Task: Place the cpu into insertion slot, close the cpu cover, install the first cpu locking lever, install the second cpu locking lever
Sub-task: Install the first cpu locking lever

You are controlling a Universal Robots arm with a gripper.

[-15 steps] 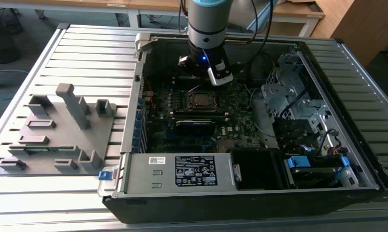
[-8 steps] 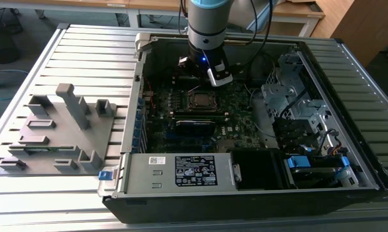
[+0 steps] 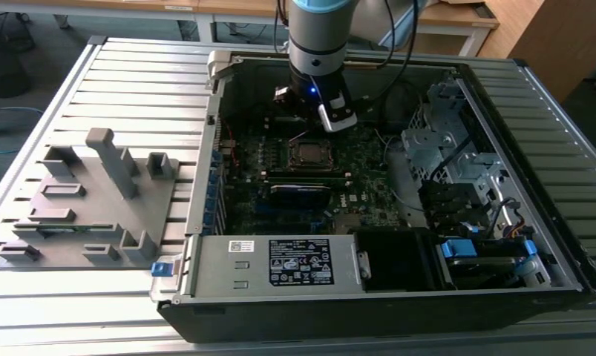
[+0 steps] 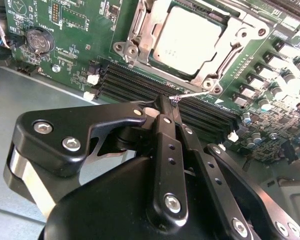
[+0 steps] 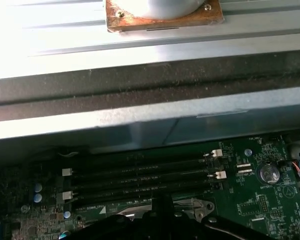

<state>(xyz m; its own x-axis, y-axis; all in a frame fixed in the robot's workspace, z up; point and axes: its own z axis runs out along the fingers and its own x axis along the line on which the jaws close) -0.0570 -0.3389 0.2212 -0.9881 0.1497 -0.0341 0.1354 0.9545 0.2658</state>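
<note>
Ribbed silver metal worktop (image 3: 129, 81) carries open black computer case (image 3: 377, 315), with grey plastic fixture with upright posts (image 3: 90, 200) just beside it on the exterior view's left. Inside case: green motherboard (image 4: 70, 65), parallel long black memory slots (image 5: 140, 175), round silver coin battery (image 4: 39, 40), grey labelled power supply box (image 3: 218, 274), silver drive cage (image 3: 436, 141) toward the exterior view's right.

Dull silver cpu (image 4: 187, 40) lies flat in the insertion slot (image 4: 212, 70), silvery cpu cover (image 4: 139, 27) lowered around it.
</note>
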